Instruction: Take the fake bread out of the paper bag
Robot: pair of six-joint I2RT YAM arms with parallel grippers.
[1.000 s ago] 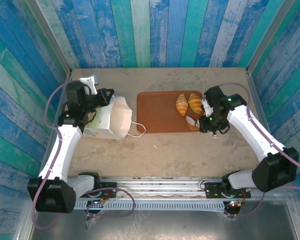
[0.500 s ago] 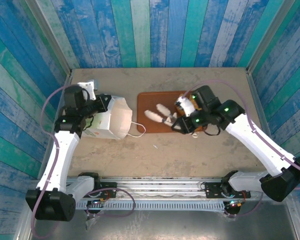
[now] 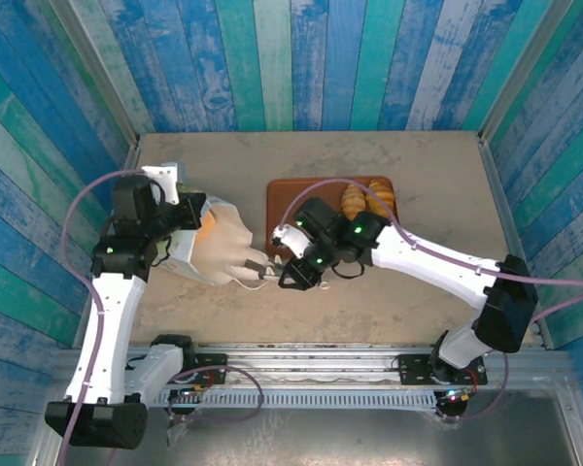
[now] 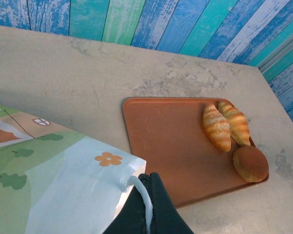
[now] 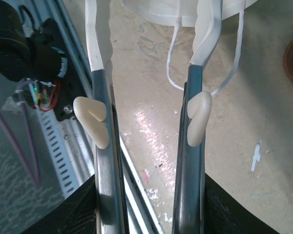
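The white paper bag (image 3: 222, 250) lies on its side left of centre, mouth toward the tray. My left gripper (image 3: 196, 216) is shut on its thin white loop handle (image 4: 145, 197) at the bag's top edge (image 4: 68, 183). My right gripper (image 3: 260, 270) is open at the bag's mouth. The white tips of the tongs it holds straddle the other handle loop (image 5: 175, 63), reach past the bag's rim (image 5: 185, 12) into its mouth and hold nothing. Of the fake bread, two croissants (image 4: 216, 126) and a round bun (image 4: 250, 163) rest on the tray; an orange-brown bread shows inside the bag.
The flat reddish-brown tray (image 4: 171, 141) sits right of the bag, its near half partly under my right arm (image 3: 418, 257). Blue and green plank walls close in the table on three sides. The metal rail (image 5: 63, 146) runs along the near edge.
My right arm has swung left from the tray's right end across the tray to the bag's mouth, with its jaws a little narrower. The left gripper still holds the bag by its handle.
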